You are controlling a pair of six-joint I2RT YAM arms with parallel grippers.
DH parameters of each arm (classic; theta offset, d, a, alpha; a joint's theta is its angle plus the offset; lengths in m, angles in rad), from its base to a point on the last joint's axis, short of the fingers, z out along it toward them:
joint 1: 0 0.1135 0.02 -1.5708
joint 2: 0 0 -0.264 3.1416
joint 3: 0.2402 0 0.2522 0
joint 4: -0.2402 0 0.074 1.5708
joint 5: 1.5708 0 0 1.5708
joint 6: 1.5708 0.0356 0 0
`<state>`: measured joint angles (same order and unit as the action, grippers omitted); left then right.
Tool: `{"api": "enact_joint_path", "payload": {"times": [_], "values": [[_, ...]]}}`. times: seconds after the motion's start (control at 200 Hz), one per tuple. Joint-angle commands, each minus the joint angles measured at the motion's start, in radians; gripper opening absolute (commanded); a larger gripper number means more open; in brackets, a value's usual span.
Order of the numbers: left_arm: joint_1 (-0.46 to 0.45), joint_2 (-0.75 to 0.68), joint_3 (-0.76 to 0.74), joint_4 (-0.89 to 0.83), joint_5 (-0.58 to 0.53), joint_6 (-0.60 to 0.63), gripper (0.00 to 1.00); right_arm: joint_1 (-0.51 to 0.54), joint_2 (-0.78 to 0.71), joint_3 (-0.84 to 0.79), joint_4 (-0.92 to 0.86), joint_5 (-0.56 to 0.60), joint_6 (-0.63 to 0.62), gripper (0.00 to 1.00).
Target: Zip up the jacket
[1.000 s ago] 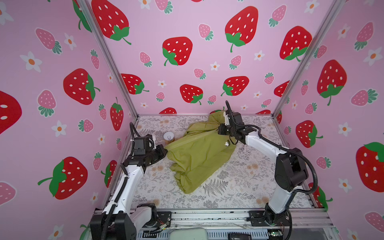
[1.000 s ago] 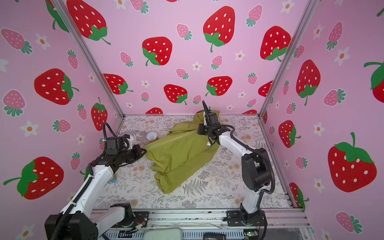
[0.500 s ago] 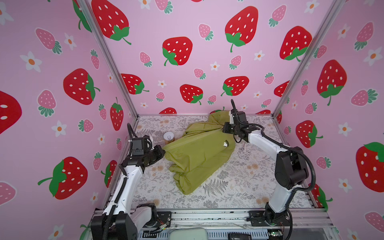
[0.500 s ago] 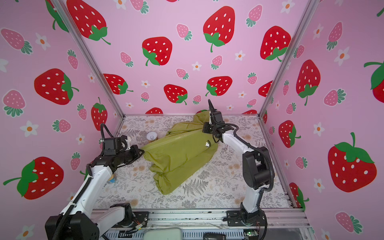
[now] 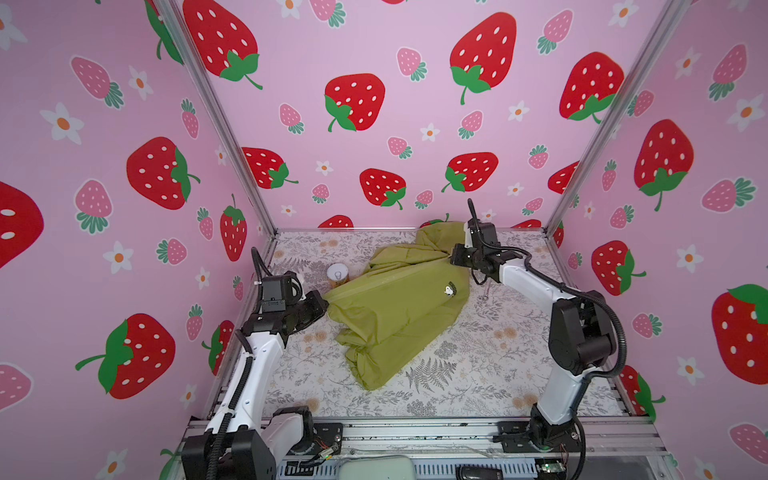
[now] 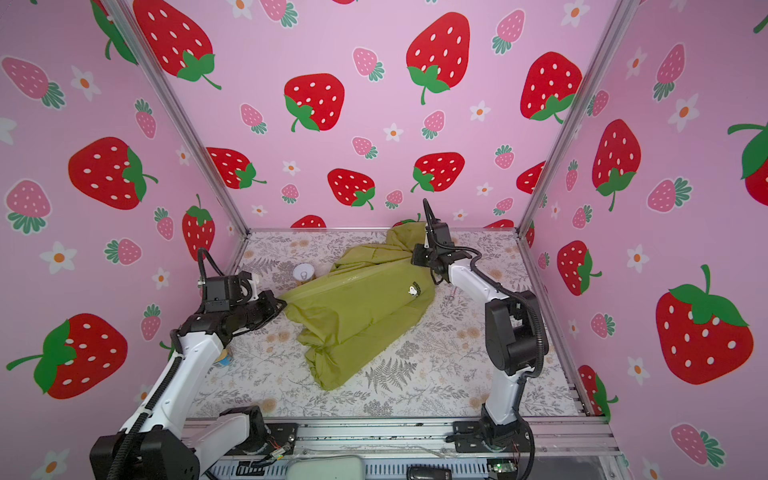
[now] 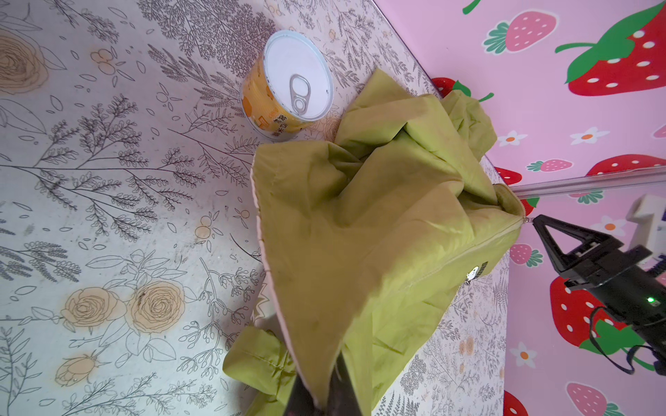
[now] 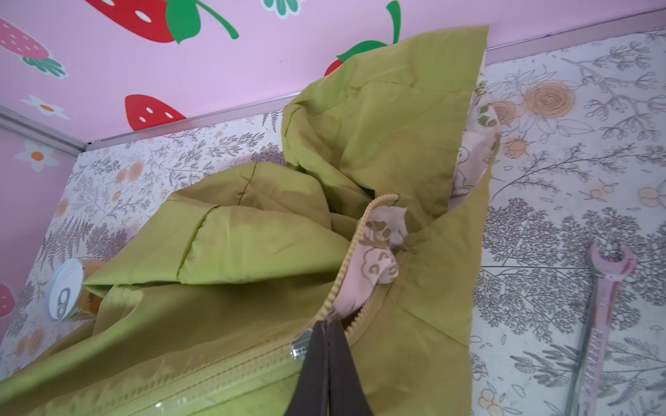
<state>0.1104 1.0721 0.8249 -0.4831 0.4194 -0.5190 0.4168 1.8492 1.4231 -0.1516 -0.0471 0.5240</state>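
A floral-printed bench [image 5: 498,374] fills the lower frame. At its centre lies the jacket [image 5: 395,307], thin crumpled olive fabric, its zip line running diagonally from centre-left up to the right. The left claw [image 5: 322,305] is closed on the hem at the lower-left end; the right claw [image 5: 453,259] is clamped on the zipper slider [image 8: 301,344] at the upper-right end. Beyond it, a short run of cream teeth gapes over patterned lining toward the hood. A pull-tab can [image 5: 337,274] stands beside the fabric.

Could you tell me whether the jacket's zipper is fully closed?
Mostly shut. On the jacket, teeth beyond the slider lie apart, showing lining.
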Motion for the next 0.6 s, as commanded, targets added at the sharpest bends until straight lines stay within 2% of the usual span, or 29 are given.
{"api": "enact_joint_path", "payload": {"times": [0.0,0.595], "values": [[0.019,-0.012,-0.014,-0.025,-0.040,0.011,0.00,-0.049,0.022,0.043,-0.005,0.034,-0.009,0.00],[0.044,-0.027,-0.015,-0.044,-0.039,0.021,0.00,-0.157,0.099,0.136,-0.004,-0.013,0.050,0.00]]}}
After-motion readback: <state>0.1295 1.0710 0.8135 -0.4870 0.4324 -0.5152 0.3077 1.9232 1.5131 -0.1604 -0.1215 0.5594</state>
